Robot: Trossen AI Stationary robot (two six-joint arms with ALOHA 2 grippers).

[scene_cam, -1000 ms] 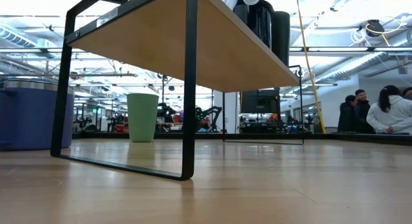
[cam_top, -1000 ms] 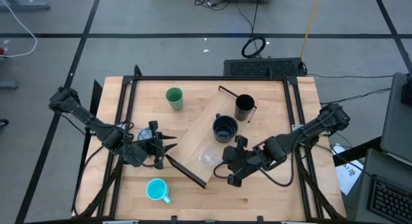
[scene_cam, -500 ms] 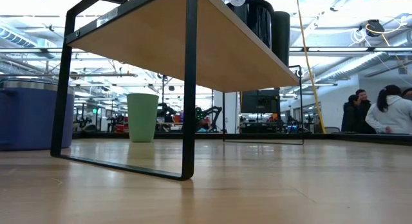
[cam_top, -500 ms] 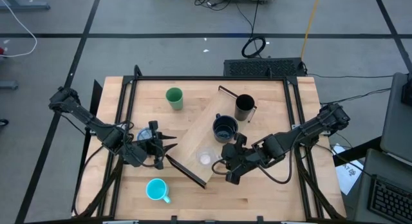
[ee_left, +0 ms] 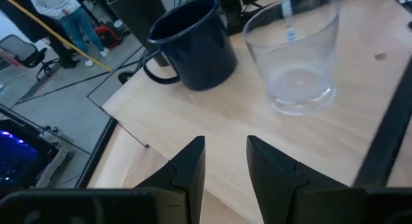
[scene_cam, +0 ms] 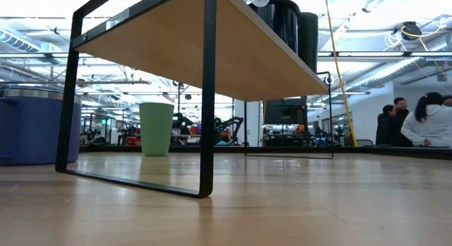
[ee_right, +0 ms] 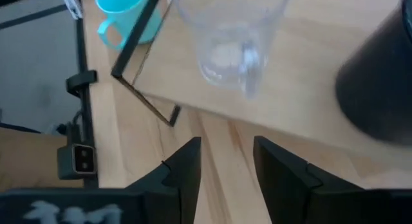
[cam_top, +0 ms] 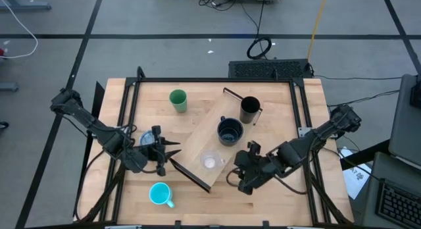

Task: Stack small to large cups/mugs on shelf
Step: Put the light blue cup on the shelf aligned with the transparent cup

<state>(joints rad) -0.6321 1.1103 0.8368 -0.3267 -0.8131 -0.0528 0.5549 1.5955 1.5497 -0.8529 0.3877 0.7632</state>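
Note:
The shelf (cam_top: 210,147) lies slantwise across the table. On its board stand the tiny clear cup (cam_top: 210,162), the wide black mug (cam_top: 229,131) and the tall black cup (cam_top: 249,110). The green tumbler (cam_top: 177,100) stands on the table at the far left, and the cyan mug (cam_top: 160,194) at the near left. The blue-purple mug (scene_cam: 32,129) sits by my left arm. My right gripper (ee_right: 225,166) is open, a little short of the clear cup (ee_right: 232,37). My left gripper (ee_left: 225,159) is open at the shelf's left side, facing the clear cup (ee_left: 296,53).
The shelf's dark bracket (scene_cam: 206,97) stands on the tabletop at its near end. A black frame (cam_top: 131,110) runs along the table's edges. People (scene_cam: 417,122) stand in the room beyond the table's far side.
My right gripper has let go of the clear cup and drawn back from it toward the table's right and near edges. The cup stays upright on the shelf's near end.

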